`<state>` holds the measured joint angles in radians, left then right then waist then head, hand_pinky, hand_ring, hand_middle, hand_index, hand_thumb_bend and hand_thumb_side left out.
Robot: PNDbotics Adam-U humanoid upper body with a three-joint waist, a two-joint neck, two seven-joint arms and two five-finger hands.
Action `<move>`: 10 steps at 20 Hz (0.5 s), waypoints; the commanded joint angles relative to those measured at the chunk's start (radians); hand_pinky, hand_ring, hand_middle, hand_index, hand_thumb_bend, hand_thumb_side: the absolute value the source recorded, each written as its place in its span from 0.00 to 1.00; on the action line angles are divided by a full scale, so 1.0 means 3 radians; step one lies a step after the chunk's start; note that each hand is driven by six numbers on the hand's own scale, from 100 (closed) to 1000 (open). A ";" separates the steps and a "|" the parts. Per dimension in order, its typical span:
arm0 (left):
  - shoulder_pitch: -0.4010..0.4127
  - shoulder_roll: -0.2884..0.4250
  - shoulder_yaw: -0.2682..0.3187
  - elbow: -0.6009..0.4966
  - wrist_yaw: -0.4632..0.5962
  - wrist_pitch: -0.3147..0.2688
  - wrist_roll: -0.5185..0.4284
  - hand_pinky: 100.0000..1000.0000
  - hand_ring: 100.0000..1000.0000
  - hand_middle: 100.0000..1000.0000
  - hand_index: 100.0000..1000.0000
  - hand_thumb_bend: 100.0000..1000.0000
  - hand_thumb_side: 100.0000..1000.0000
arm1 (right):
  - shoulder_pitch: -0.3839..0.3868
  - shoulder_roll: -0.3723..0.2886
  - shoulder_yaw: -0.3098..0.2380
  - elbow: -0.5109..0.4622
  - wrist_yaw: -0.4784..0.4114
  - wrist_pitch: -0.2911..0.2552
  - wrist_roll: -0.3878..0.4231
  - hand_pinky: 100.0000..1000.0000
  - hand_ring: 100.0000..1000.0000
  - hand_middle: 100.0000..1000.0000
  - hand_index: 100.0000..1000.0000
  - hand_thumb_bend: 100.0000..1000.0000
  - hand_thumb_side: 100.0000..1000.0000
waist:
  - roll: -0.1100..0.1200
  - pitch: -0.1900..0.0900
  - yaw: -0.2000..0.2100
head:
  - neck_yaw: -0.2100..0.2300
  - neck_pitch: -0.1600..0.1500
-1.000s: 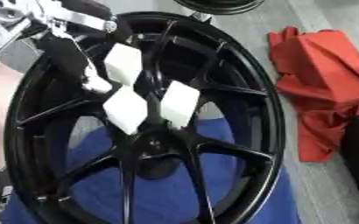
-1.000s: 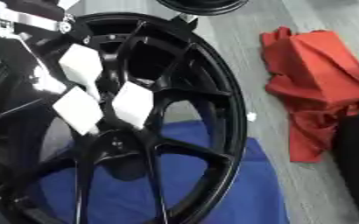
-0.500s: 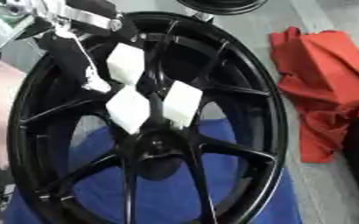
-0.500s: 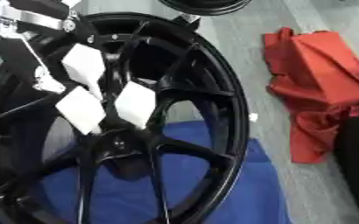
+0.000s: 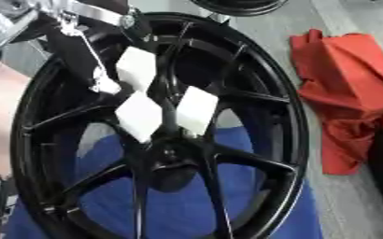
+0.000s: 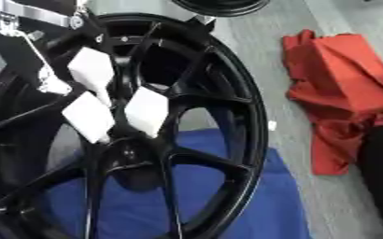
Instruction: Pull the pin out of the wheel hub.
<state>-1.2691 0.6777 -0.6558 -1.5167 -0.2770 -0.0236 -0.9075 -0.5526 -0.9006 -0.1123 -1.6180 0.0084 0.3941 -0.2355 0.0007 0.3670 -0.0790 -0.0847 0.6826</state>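
Left hand over wheel hub; pin not distinguishable.

Black wheel (image 5: 252, 140) lies on a blue cloth (image 5: 113, 205), rigid and probably heavy. Left hand (image 5: 158, 100) hangs white-padded, fingers spread, holding nothing, just above the hub (image 5: 172, 154). The pin, likely small and stiff, suits a fingertip pinch.

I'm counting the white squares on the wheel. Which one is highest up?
The white pad nearest the wheel's top rim, beside the robot's left hand. The other two pads sit lower, side by side above the hub.
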 commanded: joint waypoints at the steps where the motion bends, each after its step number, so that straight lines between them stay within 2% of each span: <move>1: -0.0092 0.0027 -0.0020 -0.0031 -0.0015 0.0004 0.0002 0.87 0.74 0.57 0.69 0.24 0.11 | -0.0020 -0.0074 -0.0069 -0.0021 -0.0022 0.0001 -0.0028 0.58 0.42 0.45 0.55 0.00 0.31 | -0.0016 -0.0065 0.0000 | 0.0009 -0.0051; 3: -0.0093 0.0022 -0.0025 -0.0023 -0.0030 -0.0010 0.0002 0.86 0.69 0.52 0.67 0.22 0.07 | -0.0017 -0.0072 -0.0072 -0.0021 -0.0029 0.0002 -0.0035 0.58 0.42 0.45 0.55 0.00 0.32 | -0.0016 -0.0063 -0.0001 | 0.0012 -0.0052; 8: -0.0109 0.0008 -0.0005 -0.0027 0.0003 0.0052 0.0002 0.82 0.59 0.42 0.61 0.06 0.00 | -0.0014 -0.0063 -0.0085 -0.0001 -0.0061 0.0009 -0.0069 0.57 0.42 0.45 0.55 0.00 0.32 | -0.0017 -0.0058 0.0001 | 0.0018 -0.0051; 10: -0.0116 0.0005 0.0012 -0.0040 0.0034 0.0109 0.0002 0.80 0.55 0.36 0.55 0.00 0.00 | -0.0012 -0.0061 -0.0089 0.0007 -0.0073 0.0013 -0.0083 0.57 0.42 0.45 0.55 0.00 0.32 | -0.0018 -0.0056 0.0004 | 0.0022 -0.0050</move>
<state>-1.2767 0.6717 -0.6612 -1.5172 -0.2767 -0.0013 -0.9080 -0.5478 -0.8923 -0.1223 -1.6124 -0.0055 0.3982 -0.2539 0.0003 0.3690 -0.0776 -0.0808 0.6821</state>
